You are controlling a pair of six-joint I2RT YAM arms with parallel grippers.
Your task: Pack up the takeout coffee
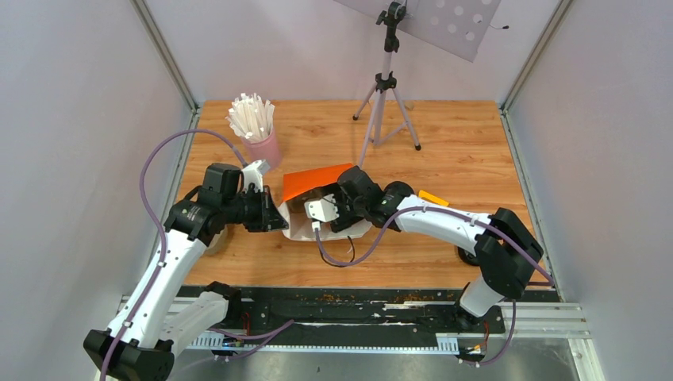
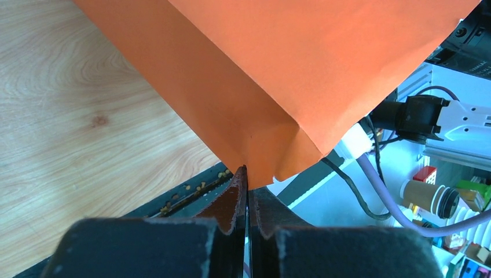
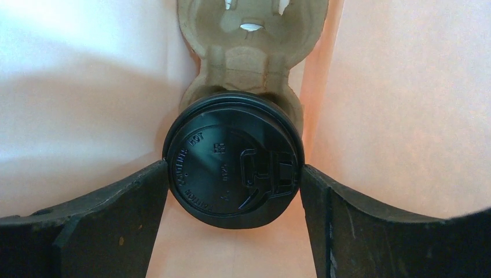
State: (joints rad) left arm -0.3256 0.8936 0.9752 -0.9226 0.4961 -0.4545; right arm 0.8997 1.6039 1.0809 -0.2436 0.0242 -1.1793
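Note takeout coffee [image 3: 231, 145] seated in pulp tray [image 3: 249, 58] inside bag [image 2: 278, 69], left gripper [image 2: 248, 174] clamped on bag's edge, right gripper [image 3: 234, 179] flanking it (pinching or merely touching: cannot tell). Treat as thin-walled and sloshy; grasp at the stiff rim, upright.

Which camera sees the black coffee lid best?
The right wrist view: the black lid fills the middle, lettering readable. The top view hides it inside the orange bag; the left wrist view, outside the bag, misses it.

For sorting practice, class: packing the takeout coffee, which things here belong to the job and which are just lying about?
Job: lidded coffee cup; pulp tray; orange bag; left tool; right tool.
Lying about: pink cup of white sticks; tripod.
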